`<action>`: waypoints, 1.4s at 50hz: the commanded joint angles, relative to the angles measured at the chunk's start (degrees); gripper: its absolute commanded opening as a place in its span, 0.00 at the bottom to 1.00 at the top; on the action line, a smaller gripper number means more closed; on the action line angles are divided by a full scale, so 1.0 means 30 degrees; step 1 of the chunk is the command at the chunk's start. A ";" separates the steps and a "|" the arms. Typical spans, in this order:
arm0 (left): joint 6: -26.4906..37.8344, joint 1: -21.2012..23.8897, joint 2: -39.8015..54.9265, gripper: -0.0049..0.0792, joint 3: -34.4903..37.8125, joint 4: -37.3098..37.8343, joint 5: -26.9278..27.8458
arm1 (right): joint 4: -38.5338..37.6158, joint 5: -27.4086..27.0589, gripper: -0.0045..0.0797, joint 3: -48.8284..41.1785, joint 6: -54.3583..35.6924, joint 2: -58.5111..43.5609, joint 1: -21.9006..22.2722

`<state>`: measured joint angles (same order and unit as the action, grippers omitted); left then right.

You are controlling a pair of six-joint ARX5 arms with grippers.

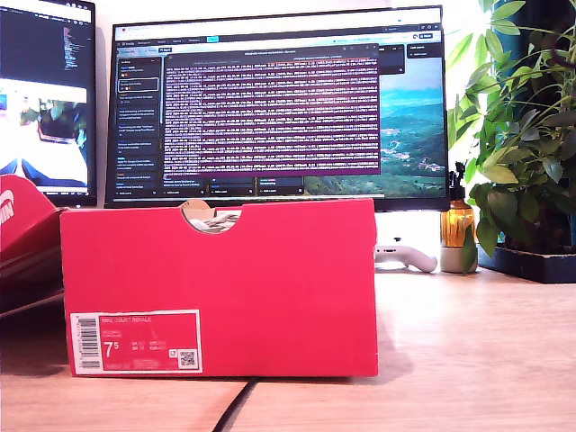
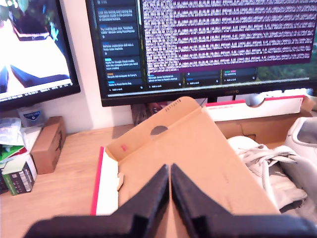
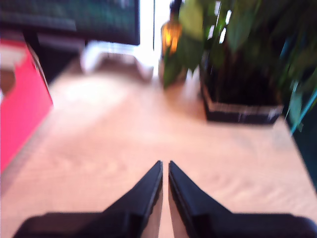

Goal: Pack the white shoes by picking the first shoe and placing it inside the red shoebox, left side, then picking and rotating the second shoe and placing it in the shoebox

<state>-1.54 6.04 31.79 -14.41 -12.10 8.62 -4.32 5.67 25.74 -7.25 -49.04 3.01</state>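
In the exterior view the red shoebox [image 1: 219,288] stands on the desk [image 1: 468,342] at about 8 o'clock, its barcode label [image 1: 135,342] facing the camera. Through the half-round notch [image 1: 210,216] at its 12 o'clock edge only a scrap of white lace shows. A monitor [image 1: 279,108] stands behind it and a plant [image 1: 522,135] at 3 o'clock. No arm appears here.

The first wrist view looks down into the box: the white shoes [image 2: 282,163] lie inside at 3 o'clock, laces up, beside the brown lid flap [image 2: 188,158]. My first gripper [image 2: 170,171] hangs above that flap, jaws pinched together on nothing.

The second wrist view, blurred, shows my second gripper [image 3: 165,166] over bare desk, jaws nearly touching and empty, with the box's red wall [image 3: 22,104] at 9 o'clock.
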 commanded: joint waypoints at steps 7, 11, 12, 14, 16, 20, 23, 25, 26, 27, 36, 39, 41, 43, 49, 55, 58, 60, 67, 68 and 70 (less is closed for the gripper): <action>0.0015 -0.0051 -0.0393 0.04 0.2047 -0.0816 -0.0211 | -0.1202 0.0117 0.04 -0.1727 0.0546 0.1166 0.0109; 0.0007 -0.0051 -0.0546 0.04 0.2703 -0.1392 -0.0248 | -0.1603 0.0117 0.04 -0.2382 0.0539 0.1668 0.0182; 0.0007 -0.0051 -0.0583 0.04 0.2834 -0.1457 -0.0262 | -0.1829 0.0117 0.04 -0.2623 0.0554 0.1792 0.0182; 0.0007 -0.0051 -0.0641 0.04 0.3082 -0.1515 -0.0262 | -0.2186 0.0109 0.04 -0.3060 0.0554 0.2106 0.0182; 0.0015 -0.0051 -0.0641 0.04 0.3330 -0.1632 -0.0262 | -0.2419 0.0087 0.04 -0.3461 0.0539 0.2353 0.0204; 0.0015 -0.0051 -0.0641 0.04 0.3825 -0.2033 -0.0262 | -0.2943 0.0087 0.04 -0.4204 0.0867 0.2907 0.0386; 0.0015 -0.0051 -0.0641 0.04 0.4036 -0.2040 -0.0372 | -0.3060 0.0117 0.04 -0.4619 0.0947 0.3337 0.0481; 0.0022 -0.0051 -0.0634 0.04 0.4080 -0.1953 -0.0590 | -0.3067 0.0313 0.04 -0.4823 0.0933 0.3628 0.0503; 0.0022 -0.0051 -0.0641 0.04 0.4087 -0.1953 -0.0619 | -0.3075 0.0423 0.04 -0.4896 0.0925 0.3767 0.0503; 0.0022 -0.0051 -0.0641 0.04 0.4087 -0.1960 -0.0721 | -0.3133 0.0546 0.04 -0.4976 0.0933 0.3883 0.0503; 0.0211 -0.0051 -0.0641 0.04 0.4124 -0.1945 -0.1115 | -0.3220 0.0801 0.04 -0.5734 0.0947 0.5027 0.0503; 0.0510 -0.0051 -0.0685 0.04 0.4386 -0.2178 -0.1260 | -0.3206 0.1013 0.04 -0.6040 0.0947 0.5384 0.0503; 0.0605 -0.0051 -0.0903 0.04 0.4619 -0.2295 -0.1260 | -0.3198 0.1013 0.04 -0.6229 0.0940 0.5595 0.0503; 0.0663 -0.0051 -0.1173 0.04 0.4867 -0.2419 -0.1268 | -0.3198 0.1013 0.04 -0.6382 0.0933 0.5792 0.0503; 0.0663 -0.0051 -0.2368 0.04 0.5304 -0.1807 -0.1246 | -0.3322 0.1035 0.04 -0.6849 0.0918 0.6513 0.0503; 0.0678 -0.0051 -0.3483 0.04 0.5304 -0.1268 -0.1253 | -0.3264 0.1115 0.04 -0.7373 0.0911 0.7439 0.0503; 0.0678 -0.0051 -0.3963 0.04 0.5304 -0.0976 -0.1260 | -0.3184 0.1137 0.04 -0.7584 0.0874 0.7971 0.0503; 0.0678 -0.0051 -0.4277 0.04 0.5304 -0.0678 -0.1260 | -0.3082 0.1137 0.04 -0.7664 0.0823 0.8284 0.0503; 0.0685 -0.0051 -0.5253 0.04 0.5304 0.0321 -0.1537 | -0.2382 0.1676 0.04 -0.7708 0.0474 0.9384 0.0503; 0.0685 -0.0051 -0.5391 0.04 0.5304 0.0408 -0.1566 | -0.2251 0.1829 0.04 -0.7708 0.0474 0.9522 0.0503; 0.0678 -0.0051 -0.5705 0.04 0.5304 0.0619 -0.1625 | -0.1967 0.2025 0.04 -0.7730 0.0393 0.9777 0.0503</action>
<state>0.27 6.04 15.77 -0.30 -10.24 4.14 -10.61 10.70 3.90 -5.61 -20.47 4.45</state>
